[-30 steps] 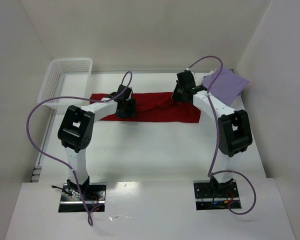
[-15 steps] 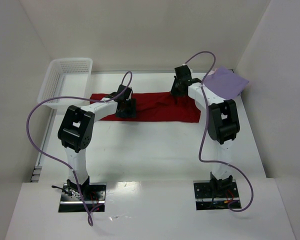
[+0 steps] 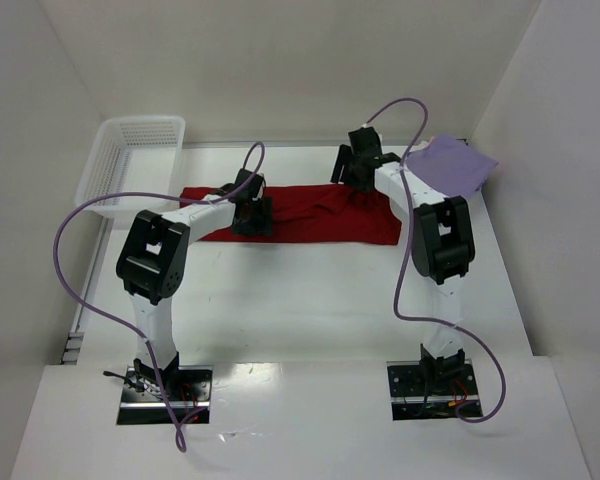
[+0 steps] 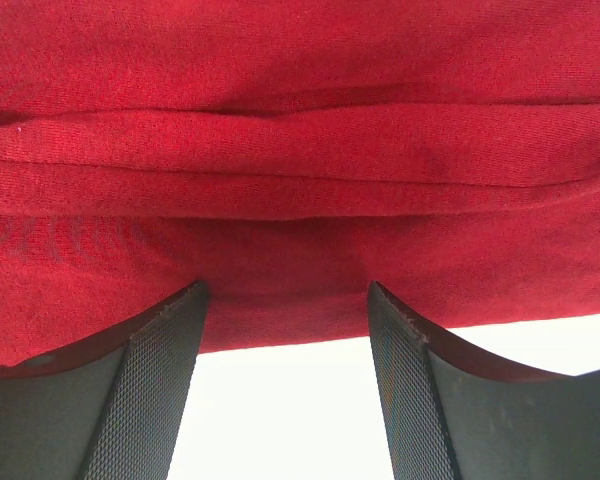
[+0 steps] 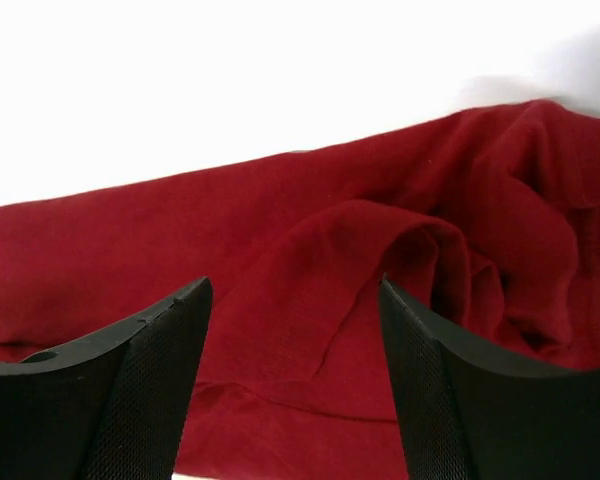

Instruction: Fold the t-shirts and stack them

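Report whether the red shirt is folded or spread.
Partly folded: the red shirt lies as a long narrow band, layered edges show in the left wrist view, and its right end is bunched.

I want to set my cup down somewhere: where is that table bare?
The widest bare patch of table lies between the red t-shirt and the arm bases. A narrow strip runs behind that shirt, by the back wall. Crowded: the far right corner with the lavender t-shirt, the far left with the basket.
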`<state>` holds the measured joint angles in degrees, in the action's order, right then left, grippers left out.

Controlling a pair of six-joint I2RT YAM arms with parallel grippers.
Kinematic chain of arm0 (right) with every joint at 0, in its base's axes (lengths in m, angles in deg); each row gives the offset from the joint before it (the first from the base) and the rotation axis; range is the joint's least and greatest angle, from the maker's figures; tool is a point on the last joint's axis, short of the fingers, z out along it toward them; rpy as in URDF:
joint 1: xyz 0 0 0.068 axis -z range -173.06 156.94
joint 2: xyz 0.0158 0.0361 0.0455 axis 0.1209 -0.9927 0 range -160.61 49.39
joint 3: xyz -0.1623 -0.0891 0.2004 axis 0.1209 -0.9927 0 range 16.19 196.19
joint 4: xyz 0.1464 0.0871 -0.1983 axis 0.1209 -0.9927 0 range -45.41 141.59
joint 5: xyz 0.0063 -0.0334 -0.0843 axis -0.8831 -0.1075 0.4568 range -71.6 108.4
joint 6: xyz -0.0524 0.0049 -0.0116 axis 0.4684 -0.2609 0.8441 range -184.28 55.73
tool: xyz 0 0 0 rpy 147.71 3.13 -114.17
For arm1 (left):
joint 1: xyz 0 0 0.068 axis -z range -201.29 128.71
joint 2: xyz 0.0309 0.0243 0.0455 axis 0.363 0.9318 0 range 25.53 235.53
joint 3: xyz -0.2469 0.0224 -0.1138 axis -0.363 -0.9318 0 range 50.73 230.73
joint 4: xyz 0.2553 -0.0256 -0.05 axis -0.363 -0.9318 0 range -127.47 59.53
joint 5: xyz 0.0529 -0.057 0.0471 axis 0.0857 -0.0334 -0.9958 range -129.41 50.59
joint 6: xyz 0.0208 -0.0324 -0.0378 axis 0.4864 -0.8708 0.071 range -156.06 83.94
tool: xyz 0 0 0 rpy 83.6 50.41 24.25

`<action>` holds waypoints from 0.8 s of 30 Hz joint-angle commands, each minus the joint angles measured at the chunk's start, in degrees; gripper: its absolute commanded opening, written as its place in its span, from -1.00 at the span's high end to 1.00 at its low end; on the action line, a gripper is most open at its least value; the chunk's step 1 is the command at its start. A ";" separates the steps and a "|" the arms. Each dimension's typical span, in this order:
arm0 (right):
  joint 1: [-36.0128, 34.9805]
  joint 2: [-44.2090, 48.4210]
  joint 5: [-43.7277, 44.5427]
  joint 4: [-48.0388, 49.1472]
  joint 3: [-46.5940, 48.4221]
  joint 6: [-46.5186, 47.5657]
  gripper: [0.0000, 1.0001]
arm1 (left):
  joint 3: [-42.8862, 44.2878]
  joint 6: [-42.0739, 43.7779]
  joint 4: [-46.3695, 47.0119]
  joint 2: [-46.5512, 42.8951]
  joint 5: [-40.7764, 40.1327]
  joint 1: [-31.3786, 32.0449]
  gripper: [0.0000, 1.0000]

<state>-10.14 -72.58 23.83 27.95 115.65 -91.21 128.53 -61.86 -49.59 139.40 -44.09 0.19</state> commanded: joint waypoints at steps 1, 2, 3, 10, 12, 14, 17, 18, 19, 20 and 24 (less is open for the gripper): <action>1.00 6.20 0.81 0.44 -0.13 0.40 -0.46 | 1.47 -0.39 -1.36 0.49 0.47 -0.20 -0.47; 1.61 7.70 0.81 1.74 -1.45 0.40 -0.46 | 2.09 -0.39 -1.36 -0.13 0.47 -0.20 -0.47; 1.61 9.19 1.33 1.75 -4.59 -0.30 -0.46 | 2.09 0.22 -1.36 -0.13 -0.14 -0.20 -0.47; 1.61 16.77 -1.02 5.71 -18.24 -1.98 -0.46 | 7.54 0.75 -2.94 0.39 -0.15 -2.05 -0.47; 1.61 16.77 -2.61 7.63 -21.05 -2.50 -0.46 | 8.33 0.75 -2.95 0.92 -0.15 -3.10 -0.47; 1.61 16.77 -3.76 8.95 -22.98 -3.03 -0.37 | 9.65 0.75 -2.95 1.44 -0.15 -3.71 -0.47; 1.61 15.28 -5.25 9.66 -23.00 -3.56 -0.34 | 10.53 0.75 -2.95 3.64 0.56 -4.34 -0.47; 1.61 15.27 -5.26 9.66 -23.00 -3.56 -0.32 | 11.23 1.28 -3.47 3.65 0.56 -4.34 -0.47; 1.61 14.40 -5.26 9.66 -23.00 -3.56 -0.32 | 11.76 1.28 -3.47 4.34 0.56 -4.34 -0.47; 1.61 13.87 -5.26 9.66 -23.00 -3.56 -0.32 | 11.76 1.28 -3.47 4.35 0.56 -4.34 -0.47; 1.61 12.73 -5.26 10.28 -22.38 -3.56 -0.32 | 11.76 1.28 -3.47 4.88 0.56 -4.34 -0.47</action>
<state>-8.65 -58.57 18.95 34.62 92.51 -94.45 138.34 -61.58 -52.60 143.79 -44.01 -4.32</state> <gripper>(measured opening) 0.659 0.733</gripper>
